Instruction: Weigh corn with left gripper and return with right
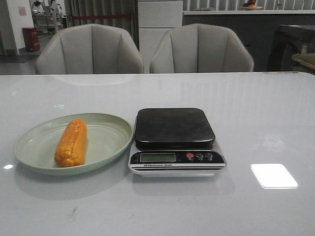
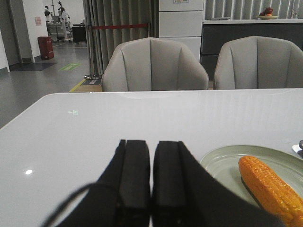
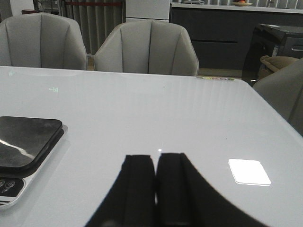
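Corn: the corn [image 1: 71,142] is seen lying lengthwise on the green plate [image 1: 110,142], untouched by either arm; its long axis is set roughly from 6 to 12 o'clock in the front view, tilted slightly toward 1 o'clock.
Plate: placed on the white table [image 1: 256,118] at the 9 o'clock side of the scale, its rim just beside the scale's body.
Scale: the scale [image 1: 176,141] is found near the table's middle; its black platform [image 1: 173,127] is bare, with nothing resting on it. The display is too small to be read.
Progress: nothing of the task is judged done. The weighing is not yet begun, since the corn is on the plate and not on the platform; the pick-up by the left arm, the placing on the platform, and the return by the right arm are all left.
Left gripper: the left gripper [image 2: 151,189] is shown with its fingers [image 2: 135,179] pressed together, nothing held; it is poised over the table with the corn at its 3 o'clock side.
Right gripper: the right gripper [image 3: 155,194] is likewise closed on nothing, only a thin slit left between the fingers; the scale is seen well apart at its 9 o'clock.
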